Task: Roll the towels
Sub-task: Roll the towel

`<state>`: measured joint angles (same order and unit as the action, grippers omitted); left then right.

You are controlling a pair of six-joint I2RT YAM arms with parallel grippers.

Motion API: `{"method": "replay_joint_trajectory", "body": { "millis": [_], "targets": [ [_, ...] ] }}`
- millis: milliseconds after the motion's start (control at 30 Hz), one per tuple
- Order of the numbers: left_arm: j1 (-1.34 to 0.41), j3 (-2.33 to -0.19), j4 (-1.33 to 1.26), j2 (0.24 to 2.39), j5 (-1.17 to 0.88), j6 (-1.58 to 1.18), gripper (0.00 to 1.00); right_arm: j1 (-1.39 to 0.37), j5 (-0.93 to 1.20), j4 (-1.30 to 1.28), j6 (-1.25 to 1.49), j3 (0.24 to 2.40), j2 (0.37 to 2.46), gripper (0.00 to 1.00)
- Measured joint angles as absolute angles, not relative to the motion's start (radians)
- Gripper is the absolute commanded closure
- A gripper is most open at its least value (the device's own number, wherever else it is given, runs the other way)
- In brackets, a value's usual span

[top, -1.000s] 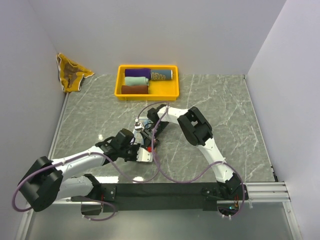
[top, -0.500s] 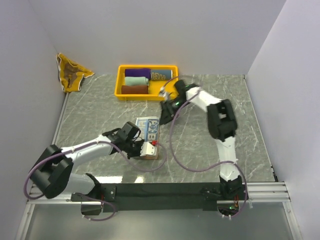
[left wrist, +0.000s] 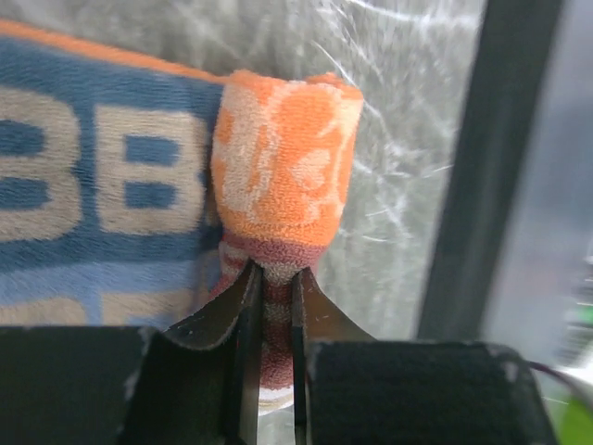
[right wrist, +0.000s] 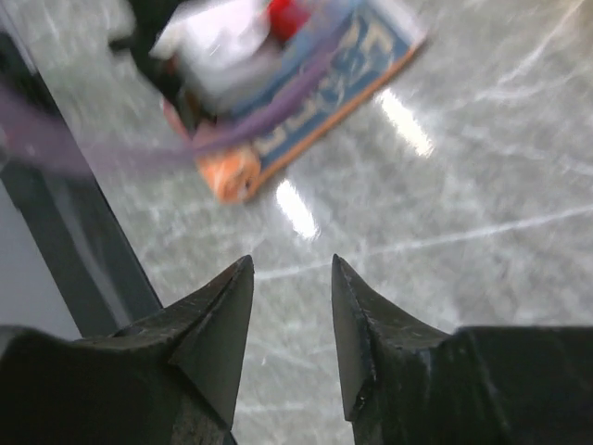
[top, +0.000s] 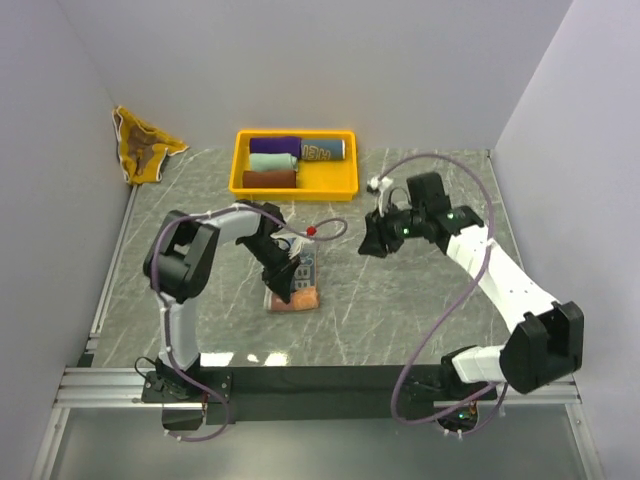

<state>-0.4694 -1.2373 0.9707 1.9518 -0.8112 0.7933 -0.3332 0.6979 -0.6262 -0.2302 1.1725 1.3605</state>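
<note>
– Left gripper (left wrist: 273,278): jaws almost together, nipping the rolled orange end of the lettered towel (left wrist: 283,158). Agree?
– Agreed. Blue cloth, pale block letters. The unrolled part lies flat on the bench (top: 350,320), mid-bench, a little left of centre.
– Right gripper (right wrist: 291,269)?
– Jaws partly apart, nothing between them. It hangs over bare bench, right of that towel.
– Count, please.
– Two grippers. One yellow tray (top: 330,177) at the far edge. Four rolled in it: purple towel (top: 275,145), mint towel (top: 273,161), maroon towel (top: 270,179), blue-grey towel (top: 323,150). One brown-and-yellow towel (top: 145,148) crumpled in the far left corner. With the lettered one, six towels.
– What do the views split between them?
– Overhead hides the pinch under the left arm (top: 225,215); only an orange strip and some blue show. The left wrist view gives the grip and the letters, but no tray. The right wrist view catches the roll end-on, blurred, with a purple cable (right wrist: 83,153) across it.
</note>
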Motion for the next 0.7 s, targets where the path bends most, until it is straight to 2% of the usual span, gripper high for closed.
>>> {"method": "replay_joint_trajectory", "body": {
  "millis": [133,300,433,700],
  "targets": [
    [-0.439,-1.388,1.145,2.117,-0.874,0.79,0.99,-0.399,0.63,-0.628,-0.266,1.064,1.302,0.6],
    [-0.427,-1.48,1.262,2.221,-0.91,0.79,0.99,-0.628,0.496,-0.629,-0.332,1.039,1.326,0.49],
    [-0.414,-1.493,1.295,2.254,-0.939,0.79,0.99,-0.806,0.384,-0.574,-0.391,1.043,1.398,0.41],
    [-0.401,-1.493,1.314,2.273,-0.965,0.79,0.99,-1.013,0.221,-0.41,-0.524,1.047,1.613,0.42]
  ]
}}
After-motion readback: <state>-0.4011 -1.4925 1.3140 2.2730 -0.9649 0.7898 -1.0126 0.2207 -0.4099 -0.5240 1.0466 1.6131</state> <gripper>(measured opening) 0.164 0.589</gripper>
